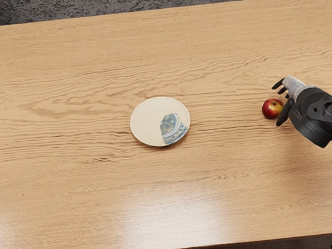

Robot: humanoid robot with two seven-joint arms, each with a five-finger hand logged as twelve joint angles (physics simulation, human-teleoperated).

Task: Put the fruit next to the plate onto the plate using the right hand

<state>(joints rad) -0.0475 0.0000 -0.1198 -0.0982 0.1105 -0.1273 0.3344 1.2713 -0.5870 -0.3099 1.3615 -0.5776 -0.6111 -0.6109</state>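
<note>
Wood-grain table [72, 188] fills most of the view. A white plate [148, 121] with a blue pattern patch lies flat near the centre. A red apple [272, 108] sits on the wood, well right of the plate, near the right edge.

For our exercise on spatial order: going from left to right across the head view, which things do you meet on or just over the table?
plate → apple → right hand, close beside the apple, its arm coming in from the right edge.
</note>
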